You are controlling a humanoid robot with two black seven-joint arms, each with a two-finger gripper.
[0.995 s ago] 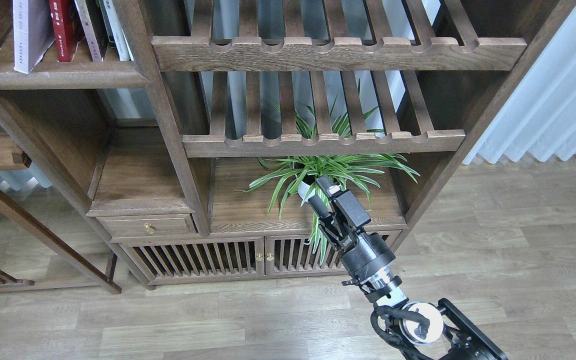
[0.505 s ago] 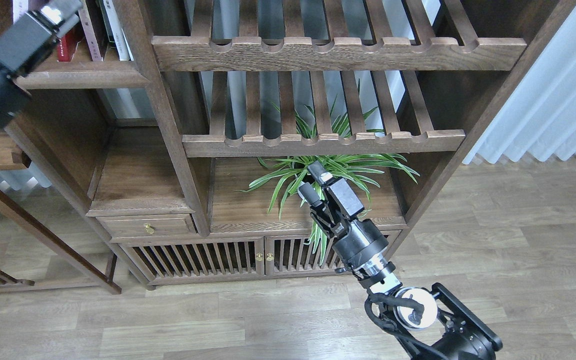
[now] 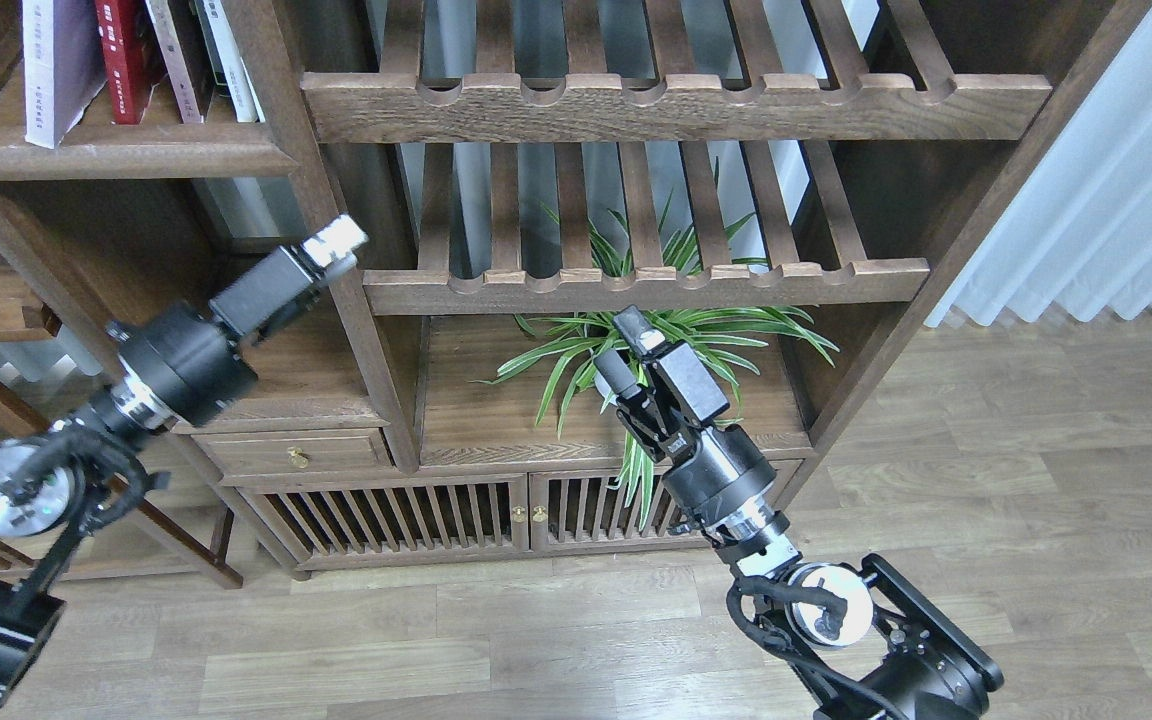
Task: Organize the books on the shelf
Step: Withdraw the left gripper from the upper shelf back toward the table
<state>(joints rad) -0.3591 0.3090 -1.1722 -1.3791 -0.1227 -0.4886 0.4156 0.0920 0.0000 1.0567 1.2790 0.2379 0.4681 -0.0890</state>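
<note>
Standing upright at the shelf surface's left end, top-left: the books. Left gripper hangs below them beside the upright post, fingers unreadable, can't tell. Right gripper spread, empty, at the plant.

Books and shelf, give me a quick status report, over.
Left gripper empty, aperture unclear; right gripper open, empty, by the plant. Books standing on the shelf, untouched. Upright post beside left gripper.
</note>
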